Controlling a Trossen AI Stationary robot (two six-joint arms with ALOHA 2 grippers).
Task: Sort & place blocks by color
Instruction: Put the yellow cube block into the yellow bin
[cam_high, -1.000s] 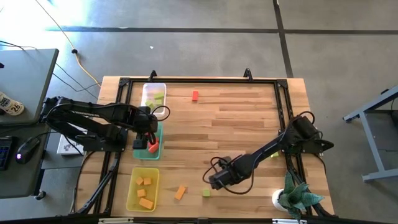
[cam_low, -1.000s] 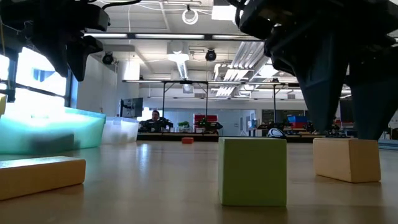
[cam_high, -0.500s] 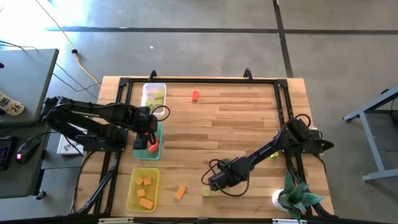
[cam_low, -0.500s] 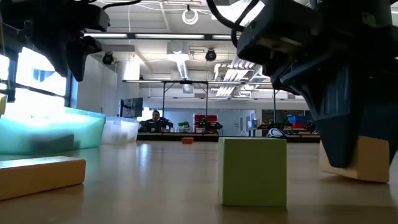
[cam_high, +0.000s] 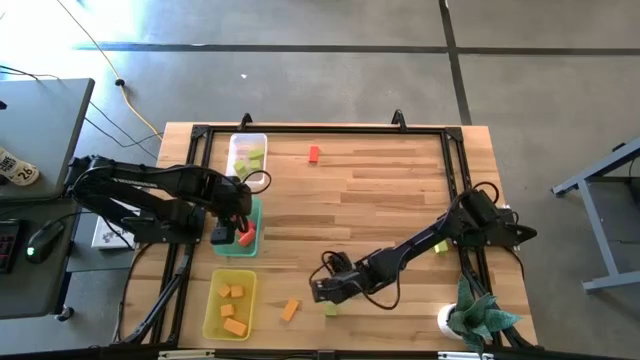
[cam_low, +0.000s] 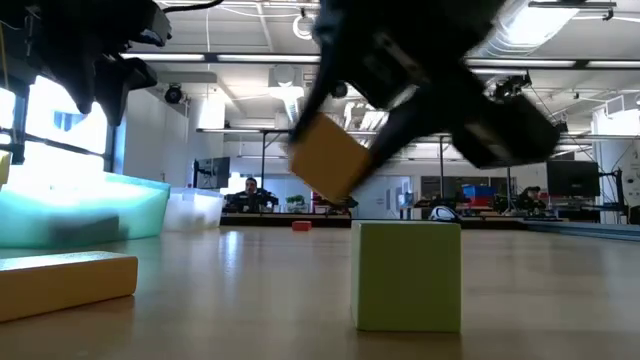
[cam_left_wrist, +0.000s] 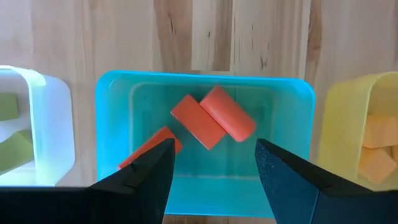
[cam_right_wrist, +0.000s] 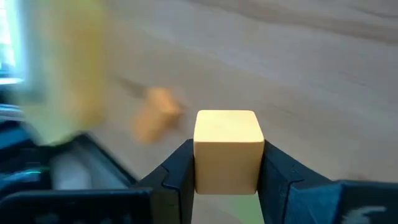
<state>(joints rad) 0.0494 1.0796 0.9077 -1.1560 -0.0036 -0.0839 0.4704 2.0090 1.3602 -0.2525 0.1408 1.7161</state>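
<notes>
Blocks: one pale orange cube (cam_right_wrist: 226, 151) now clamped in the right hand (cam_right_wrist: 225, 167), lifted off the counter (cam_high: 380, 200) where it sat a second ago, above the green cube (cam_low: 406, 275). Pick done; carry to yellow tray (cam_high: 214, 312) follows. Left hand (cam_left_wrist: 211, 177) spread, empty, over teal tray (cam_left_wrist: 115, 118).

Not much lettering out here — the one thing to read sits off the table, well away from the left gripper (cam_high: 232, 226), out past its arm: a small white tag (cam_high: 14, 167) on the grey desk (cam_high: 40, 120), with the number 26 on it. Blocks, trays and tabletop — no readable print on any of them.
</notes>
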